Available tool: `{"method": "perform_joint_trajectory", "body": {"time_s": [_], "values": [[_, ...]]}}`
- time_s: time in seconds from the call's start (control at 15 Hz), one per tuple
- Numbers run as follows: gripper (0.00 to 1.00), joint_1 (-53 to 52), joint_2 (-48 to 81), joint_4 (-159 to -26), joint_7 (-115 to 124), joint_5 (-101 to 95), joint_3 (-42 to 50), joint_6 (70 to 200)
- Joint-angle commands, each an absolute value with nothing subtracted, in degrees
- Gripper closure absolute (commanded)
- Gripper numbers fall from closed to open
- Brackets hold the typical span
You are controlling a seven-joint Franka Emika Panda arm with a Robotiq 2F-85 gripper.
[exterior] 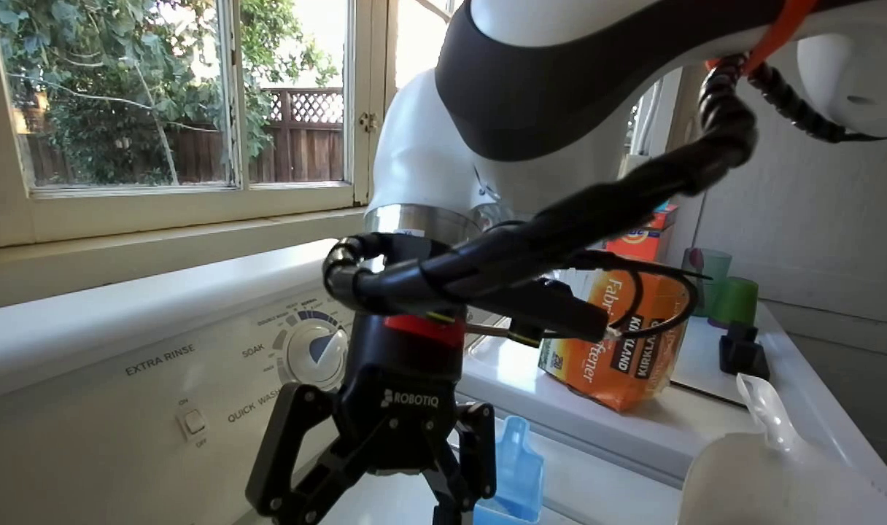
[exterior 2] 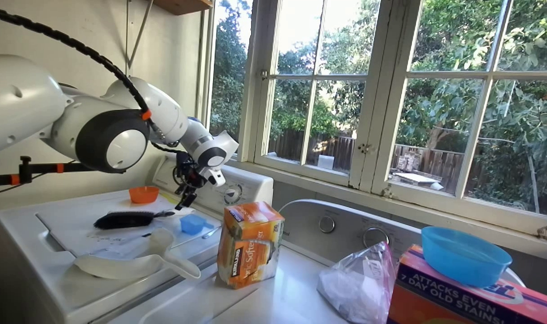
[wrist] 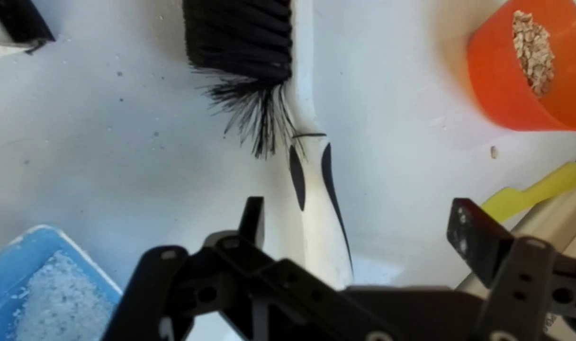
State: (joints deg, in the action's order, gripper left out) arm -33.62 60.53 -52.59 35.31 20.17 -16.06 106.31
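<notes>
My gripper [wrist: 359, 220] is open and empty in the wrist view, above a white washer lid. A brush [wrist: 316, 203] with a white handle and black bristles lies below it; the handle runs between the fingers, nearer the left one, and its end is hidden behind the gripper. In an exterior view the gripper [exterior 2: 186, 201] hangs over the handle end of the brush [exterior 2: 125, 219]. An orange cup [wrist: 501, 76] holding flakes is at upper right. A yellow-handled utensil [wrist: 534, 189] lies by the right finger. A blue scoop [wrist: 86, 258] with white granules is at lower left.
White scoops [exterior 2: 120, 266] lie at the lid's front. An orange fabric softener box [exterior 2: 251, 243] stands beside the washer. A plastic bag [exterior 2: 356, 283] and a detergent box [exterior 2: 453, 292] bearing a blue bowl [exterior 2: 467, 256] are farther right. The control panel [exterior: 232, 379] rises behind the gripper.
</notes>
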Motion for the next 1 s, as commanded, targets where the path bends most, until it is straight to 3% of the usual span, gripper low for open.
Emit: {"method": "perform_joint_trajectory", "body": {"time_s": [0.0, 0.2, 0.6, 0.73, 0.8, 0.93], "values": [[0.03, -35.14, 64.0, -47.1, 33.61, 17.73, -15.39, 100.22], [0.06, -35.85, 65.6, -45.18, 33.07, 17.2, -15.18, 98.71], [0.02, -37.96, 68.81, -41.0, 34.66, 15.88, -13.67, 99.1], [0.08, -38.44, 69.67, -39.71, 34.76, 15.41, -13.25, 98.87], [0.28, -38.62, 70.05, -39.17, 34.84, 15.24, -13.14, 98.78], [0.44, -38.88, 70.65, -38.03, 35.08, 14.97, -12.8, 97.96]]}}
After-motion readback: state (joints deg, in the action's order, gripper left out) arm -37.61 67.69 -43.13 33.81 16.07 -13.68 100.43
